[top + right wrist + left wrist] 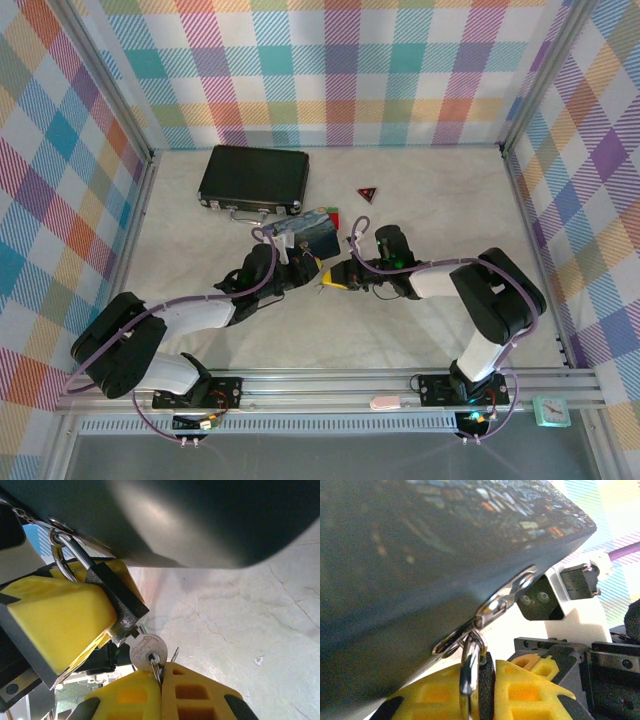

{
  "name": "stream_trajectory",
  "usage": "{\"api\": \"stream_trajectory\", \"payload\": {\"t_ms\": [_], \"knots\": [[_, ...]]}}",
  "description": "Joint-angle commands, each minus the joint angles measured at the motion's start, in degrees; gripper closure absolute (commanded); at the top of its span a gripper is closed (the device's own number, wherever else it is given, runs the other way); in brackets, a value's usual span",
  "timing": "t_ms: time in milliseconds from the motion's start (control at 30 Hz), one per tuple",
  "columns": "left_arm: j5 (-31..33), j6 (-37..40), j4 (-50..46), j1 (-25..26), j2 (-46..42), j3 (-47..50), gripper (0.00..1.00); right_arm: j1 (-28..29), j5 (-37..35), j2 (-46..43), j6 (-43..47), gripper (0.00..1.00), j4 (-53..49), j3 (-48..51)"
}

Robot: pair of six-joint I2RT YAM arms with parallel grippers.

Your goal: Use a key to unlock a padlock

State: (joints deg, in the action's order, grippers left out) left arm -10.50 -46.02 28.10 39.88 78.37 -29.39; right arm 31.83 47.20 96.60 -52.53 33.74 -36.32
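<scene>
There, key (148, 651) in padlock (117, 600) on tin (200, 520)

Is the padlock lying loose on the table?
No, the padlock hangs from the tin, clamped in the left pincer.

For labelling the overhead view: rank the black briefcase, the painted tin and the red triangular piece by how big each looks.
Largest to smallest:
1. black briefcase
2. painted tin, partly hidden
3. red triangular piece

Black-and-white arms (195, 318) trail purple cables (626, 550) and end in yellow fingers (195, 695).
</scene>
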Motion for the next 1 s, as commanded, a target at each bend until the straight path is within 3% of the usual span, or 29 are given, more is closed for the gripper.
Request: {"api": "stream_trajectory", "payload": {"t_ms": [0,133,300,500,800,967], "knots": [[-0.73,-2.31,-8.92,1.17,-1.5,-0.43,1.0,-2.94,-9.58,-4.69,5.39,0.9,-2.04,-1.39],[2.99,-7.5,-11.0,1.18,-1.33,-1.28,1.0,-1.58,-15.24,-8.58,14.96,0.81,-14.13,-2.46],[4.27,-10.21,-11.32,1.25,0.55,-2.62,1.0,-0.49,-15.76,-9.44,19.47,0.67,-17.83,-2.03],[3.66,-13.05,-10.32,1.51,2.65,-3.37,1.0,7.15,-25.2,-12.82,33.17,0.6,-29.52,-5.56],[0.22,-17.03,-10.66,1.45,4.52,-4.97,1.0,14.56,-33.48,-12.37,42.01,0.61,-25.33,-4.29],[-0.31,-18.14,-10.95,1.48,3.32,-4.85,1.0,15.54,-35.63,-9.81,44.71,0.63,-22.85,-4.43]]}}
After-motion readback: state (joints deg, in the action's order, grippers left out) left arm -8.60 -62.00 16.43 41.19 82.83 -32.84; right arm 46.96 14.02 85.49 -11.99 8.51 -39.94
